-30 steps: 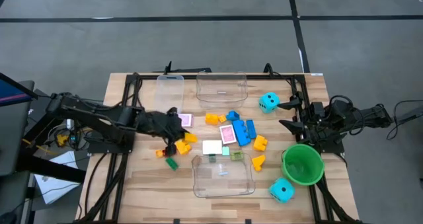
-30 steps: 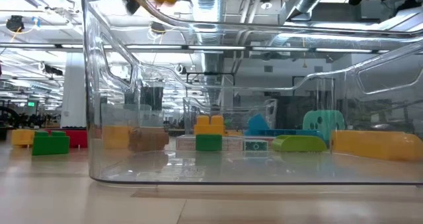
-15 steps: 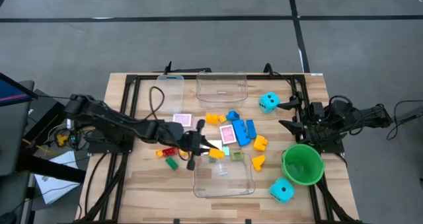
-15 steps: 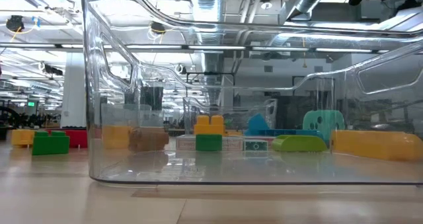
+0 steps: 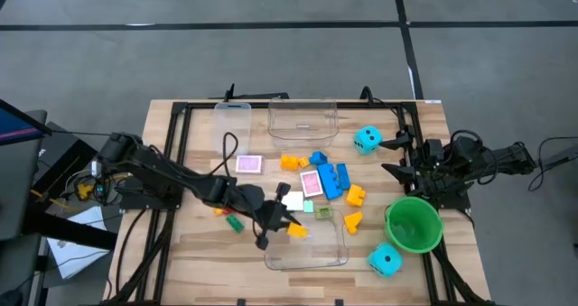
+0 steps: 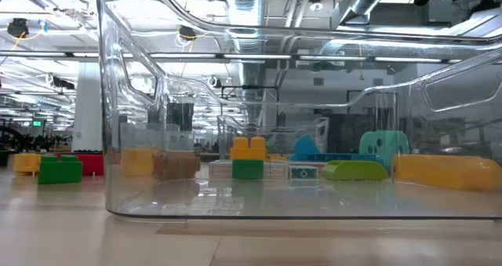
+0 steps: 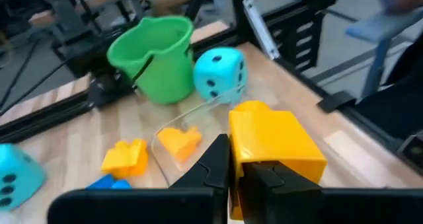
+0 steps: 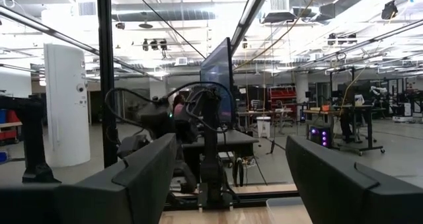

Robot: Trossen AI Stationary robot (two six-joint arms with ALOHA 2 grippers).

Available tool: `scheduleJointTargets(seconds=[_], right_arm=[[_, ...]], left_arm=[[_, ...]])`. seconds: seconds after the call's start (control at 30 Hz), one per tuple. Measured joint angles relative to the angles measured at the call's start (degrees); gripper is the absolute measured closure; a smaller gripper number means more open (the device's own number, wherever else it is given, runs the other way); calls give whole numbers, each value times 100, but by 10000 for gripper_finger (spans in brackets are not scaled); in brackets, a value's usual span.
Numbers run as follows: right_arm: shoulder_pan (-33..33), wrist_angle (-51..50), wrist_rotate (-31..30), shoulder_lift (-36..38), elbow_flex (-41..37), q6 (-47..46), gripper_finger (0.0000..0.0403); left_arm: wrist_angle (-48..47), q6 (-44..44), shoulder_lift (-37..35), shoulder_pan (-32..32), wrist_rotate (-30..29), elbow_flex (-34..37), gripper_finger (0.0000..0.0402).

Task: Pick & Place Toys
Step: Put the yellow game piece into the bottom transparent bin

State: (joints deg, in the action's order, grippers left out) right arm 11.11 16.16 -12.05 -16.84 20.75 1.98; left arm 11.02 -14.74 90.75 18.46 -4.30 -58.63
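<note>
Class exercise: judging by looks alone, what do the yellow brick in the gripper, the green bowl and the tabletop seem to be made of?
Yellow brick, held by the left gripper: likely smooth moulded plastic, uniform colour, faint sheen.
Green bowl: probably thin plastic, even colour, slightly glossy rim.
Tabletop: wood, shown by pale planks with visible grain.

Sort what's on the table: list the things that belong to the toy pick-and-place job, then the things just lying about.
Job:
left gripper holding a yellow brick
blue bricks
green brick
two cyan dice
pink-backed cards

Lying about:
green bowl
clear tubs
right gripper, waiting at the table's right edge
</note>
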Motion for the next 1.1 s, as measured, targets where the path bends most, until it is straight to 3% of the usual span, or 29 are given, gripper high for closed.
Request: scheduleJointTargets(seconds=[0.4,0.87,1.0,1.1], right_arm=[[-4,9,0,-1,0,0,125],[-2,7,0,0,0,0,125],[-2,3,2,0,0,-4,125],[1,-52,91,-2,0,-47,125]], left_arm=[[-795,314,135,0,7,2,378],[-901,501,132,-52,-81,2,197],[-227,93,132,-50,-629,11,170],[566,-190,126,-50,-683,11,160]])
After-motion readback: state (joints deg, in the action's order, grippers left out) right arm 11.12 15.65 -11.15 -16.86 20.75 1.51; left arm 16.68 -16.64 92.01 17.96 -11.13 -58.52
